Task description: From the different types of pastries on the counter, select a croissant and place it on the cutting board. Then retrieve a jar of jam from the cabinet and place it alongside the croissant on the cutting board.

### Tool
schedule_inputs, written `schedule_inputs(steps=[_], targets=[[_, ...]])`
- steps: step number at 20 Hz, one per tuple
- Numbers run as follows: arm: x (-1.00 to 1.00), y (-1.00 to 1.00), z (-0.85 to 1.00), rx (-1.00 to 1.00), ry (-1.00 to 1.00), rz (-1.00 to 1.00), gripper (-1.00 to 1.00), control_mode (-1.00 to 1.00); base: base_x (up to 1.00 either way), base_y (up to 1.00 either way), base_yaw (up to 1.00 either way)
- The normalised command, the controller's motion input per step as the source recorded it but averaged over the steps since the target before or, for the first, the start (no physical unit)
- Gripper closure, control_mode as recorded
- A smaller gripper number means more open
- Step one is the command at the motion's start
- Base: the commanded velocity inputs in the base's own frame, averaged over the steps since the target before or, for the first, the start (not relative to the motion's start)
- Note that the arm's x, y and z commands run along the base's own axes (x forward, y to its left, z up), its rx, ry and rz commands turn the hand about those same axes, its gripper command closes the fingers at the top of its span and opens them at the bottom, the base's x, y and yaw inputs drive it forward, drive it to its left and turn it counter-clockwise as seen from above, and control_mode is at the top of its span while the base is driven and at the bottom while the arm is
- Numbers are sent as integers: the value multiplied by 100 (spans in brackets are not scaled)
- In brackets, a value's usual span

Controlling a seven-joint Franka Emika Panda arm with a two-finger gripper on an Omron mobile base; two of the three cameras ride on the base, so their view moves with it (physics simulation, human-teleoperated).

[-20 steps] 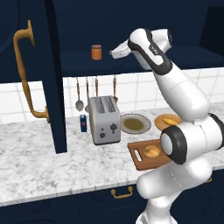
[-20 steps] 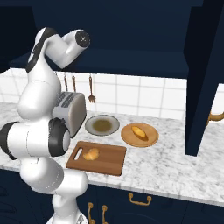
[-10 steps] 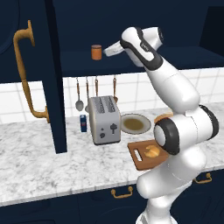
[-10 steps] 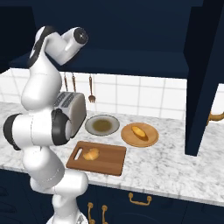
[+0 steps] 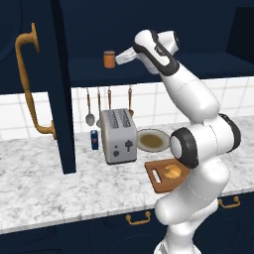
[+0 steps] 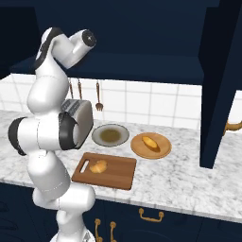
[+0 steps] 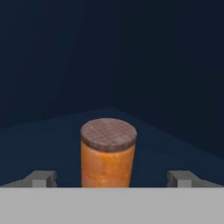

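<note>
The jar of jam (image 5: 109,59) stands upright on the shelf of the open navy cabinet (image 5: 188,67). In the hand view the jar of jam (image 7: 108,153) is an orange cylinder with a darker lid, centred just ahead of my open gripper (image 7: 112,178), whose fingertips (image 7: 42,179) sit wide on either side without touching it. From the left base view my gripper (image 5: 119,59) is right beside the jar. The croissant (image 6: 99,166) lies on the cutting board (image 6: 120,173) on the counter (image 6: 189,179); the board is partly behind my arm.
A long bread roll (image 6: 150,142) rests on a round orange plate (image 6: 163,151), beside a grey plate (image 6: 110,135). A toaster (image 5: 118,135) and a small blue can (image 5: 94,139) stand near the wall, under hanging utensils (image 5: 98,104). The cabinet door (image 5: 34,84) with brass handle stands open at left.
My arm has reached left along the shelf, bringing the open gripper up to the jar. The jar, croissant and board have stayed put.
</note>
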Motion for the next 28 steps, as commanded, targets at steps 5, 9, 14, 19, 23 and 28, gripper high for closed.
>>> schedule_inputs(steps=[5,9,14,19,23,28], targets=[[16,19,-19,0,0,10,-100,-100,0,0,0],[44,47,-9,0,0,4,100,-100,0,0,0],[18,17,-4,0,-2,2,100,-100,0,0,0],[-17,-25,42,-3,-24,-5,100,-100,0,0,0],[-72,-29,46,1,-9,-12,100,-100,0,0,0],[-94,-62,12,19,14,-40,100,-100,0,0,0]])
